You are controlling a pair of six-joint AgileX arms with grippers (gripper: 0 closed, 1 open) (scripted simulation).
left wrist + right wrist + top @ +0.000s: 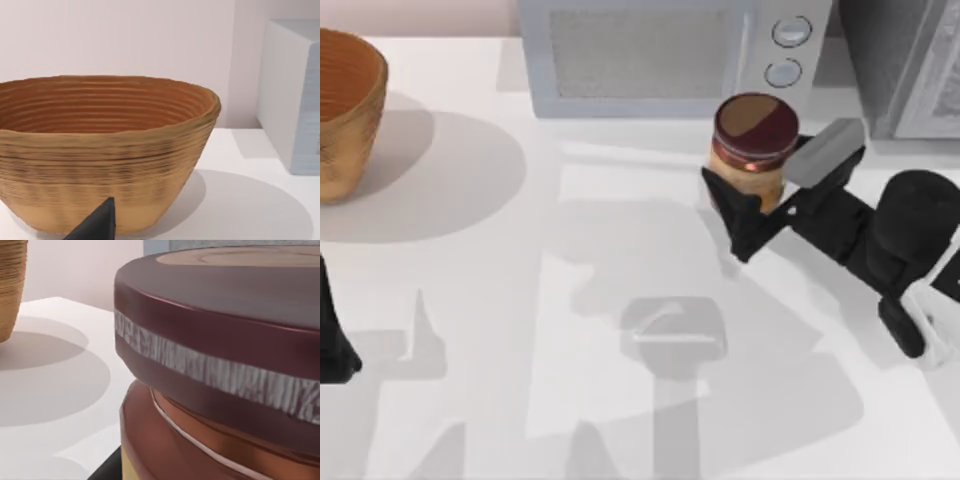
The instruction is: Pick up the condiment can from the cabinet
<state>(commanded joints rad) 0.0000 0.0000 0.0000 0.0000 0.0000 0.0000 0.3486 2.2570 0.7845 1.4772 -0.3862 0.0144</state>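
At the table's far left stands the bowl [345, 110], with my left gripper [335, 345] parked low at that edge (I cannot tell whether its fingers are spread). Right of centre, the can [754, 148] sits upright just before the microwave [670, 55]. My right gripper [755, 205] reaches in from the right, fingers pinching the can's body.

A ribbed wooden bowl [345, 110] stands upright at the far left corner of the white counter [570, 300]. A pale grey microwave [670, 55] sits along the far edge near the middle, with a grey cabinet [905, 65] beside it at the far right corner.
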